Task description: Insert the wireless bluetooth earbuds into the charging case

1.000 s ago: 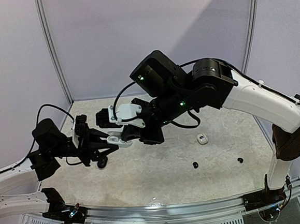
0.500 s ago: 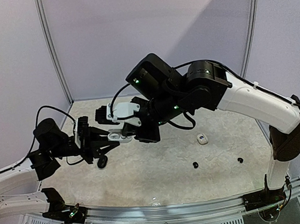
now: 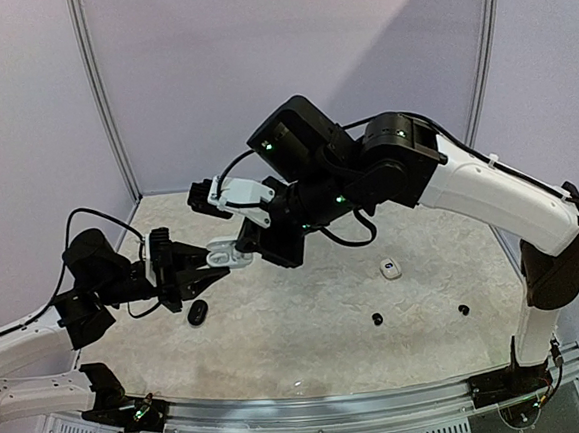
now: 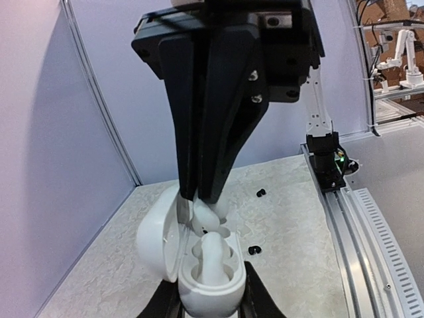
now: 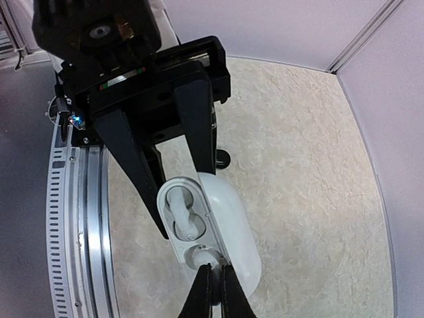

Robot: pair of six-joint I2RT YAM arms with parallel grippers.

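Note:
My left gripper [image 3: 208,265] is shut on the white charging case [image 4: 207,281] and holds it above the table with its lid [image 4: 158,237] open to one side. One white earbud [image 4: 212,255] sits in the socket nearer the left wrist. My right gripper [image 5: 215,277] comes down from above, shut on a second white earbud [image 5: 207,254], which is at the mouth of the other socket, hard against the lid hinge. In the left wrist view this earbud [image 4: 212,213] hangs under the right fingers [image 4: 199,132]. From the top, the case [image 3: 222,253] is between both grippers.
A black case [image 3: 198,312] lies on the table under the left gripper. Another white case [image 3: 389,268] lies at mid right, and two black earbuds [image 3: 377,319] [image 3: 463,310] lie nearer the front. The metal rail [image 3: 315,407] runs along the near edge.
The left gripper has moved the case slightly back. The right gripper has moved back with it and brought its white earbud to the open socket.

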